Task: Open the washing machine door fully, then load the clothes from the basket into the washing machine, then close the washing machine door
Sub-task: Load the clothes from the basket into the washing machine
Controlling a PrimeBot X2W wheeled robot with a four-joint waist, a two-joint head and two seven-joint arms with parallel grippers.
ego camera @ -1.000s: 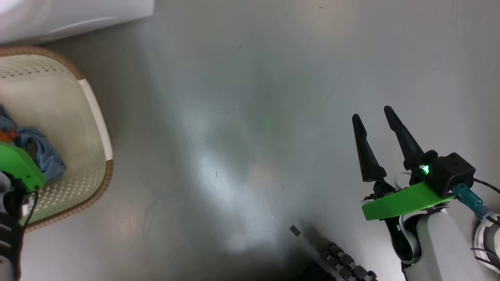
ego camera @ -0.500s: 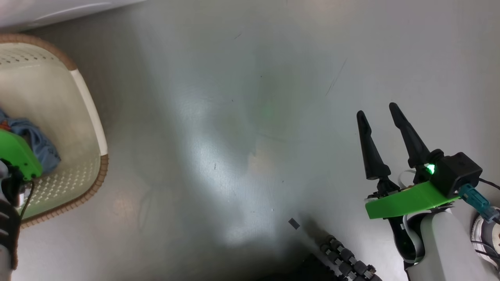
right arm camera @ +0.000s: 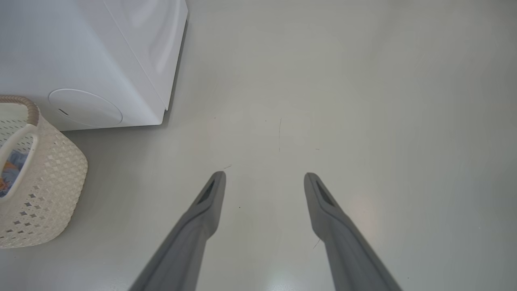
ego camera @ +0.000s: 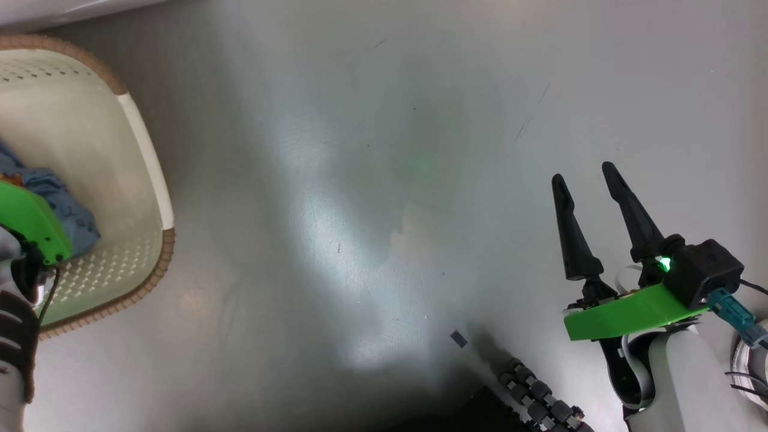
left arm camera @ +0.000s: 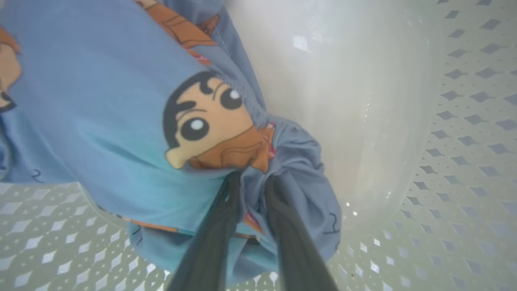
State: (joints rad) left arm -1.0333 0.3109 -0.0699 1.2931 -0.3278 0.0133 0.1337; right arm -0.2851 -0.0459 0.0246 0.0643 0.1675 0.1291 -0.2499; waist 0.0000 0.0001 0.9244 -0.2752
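Now my left jaws pinch a bunched fold of the soft, light cloth (left arm camera: 101, 105) in the basket (left arm camera: 464, 141), which should lift limp and trailing, while my right jaws gape over the floor (right arm camera: 363, 101).

L. wrist view: left gripper (left arm camera: 253, 180), tips buried in a pinched fold of the blue garment (left arm camera: 101, 101) (its print cut off top & left). Head view: basket (ego camera: 147, 156) cropped at left edge. R. wrist view: washing machine (right arm camera: 80, 52) cropped top/left.
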